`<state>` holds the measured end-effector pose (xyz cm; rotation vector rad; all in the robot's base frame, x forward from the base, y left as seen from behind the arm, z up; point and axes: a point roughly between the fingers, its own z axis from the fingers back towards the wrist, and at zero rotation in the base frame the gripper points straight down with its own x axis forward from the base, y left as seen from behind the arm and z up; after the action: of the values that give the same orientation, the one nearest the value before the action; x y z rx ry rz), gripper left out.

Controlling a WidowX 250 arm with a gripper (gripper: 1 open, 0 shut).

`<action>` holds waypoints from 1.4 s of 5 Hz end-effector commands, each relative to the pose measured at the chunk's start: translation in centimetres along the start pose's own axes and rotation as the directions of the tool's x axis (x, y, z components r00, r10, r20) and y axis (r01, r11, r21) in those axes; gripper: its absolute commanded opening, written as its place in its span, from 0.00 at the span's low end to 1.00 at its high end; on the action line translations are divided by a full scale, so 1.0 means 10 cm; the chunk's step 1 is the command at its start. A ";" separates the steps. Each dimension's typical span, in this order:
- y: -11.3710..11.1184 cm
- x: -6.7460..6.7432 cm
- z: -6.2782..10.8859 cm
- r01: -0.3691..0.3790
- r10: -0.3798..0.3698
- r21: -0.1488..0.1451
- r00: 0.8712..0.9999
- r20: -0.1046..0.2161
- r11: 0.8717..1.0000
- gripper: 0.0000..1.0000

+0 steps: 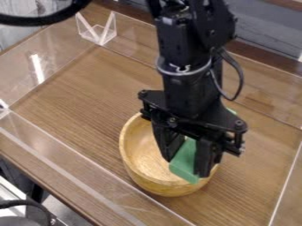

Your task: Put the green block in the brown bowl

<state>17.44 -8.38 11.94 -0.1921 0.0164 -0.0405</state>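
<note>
Arm: a black robot arm (195, 44) reaches down from the top of the view, its wrist wrapped with dark cables, the tool end pointing steeply downward.
Pincer: the black pincer (189, 157) hangs over the right half of the bowl, its two dark fingers (165, 146) clamped on either side of the green block; the fingers stand partly apart, held there by the block between them.
Green block: the small flat bright-green matte block (185, 162) is gripped between the fingers, tilted on edge, its lower end above the bowl, covering part of the near right rim in the view.
Brown bowl: the large round light-brown wooden bowl with a thick rim (132, 159) sits on the counter in the lower middle of the view, directly beneath the pincer; its pale grainy inside shows to the left of the fingers.
Counter: a brown wood-grain counter (94, 84) carries the bowl.
Surround: clear acrylic walls (35, 62) stand along the counter's edges, with a small clear plastic bracket (97, 29) at the far side, well apart from the bowl.
</note>
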 end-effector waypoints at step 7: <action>0.02 0.03 0.05 -0.017 0.018 -0.023 0.999 0.048 1.000 0.00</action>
<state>17.44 -8.13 11.72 -0.2064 0.0038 -0.0232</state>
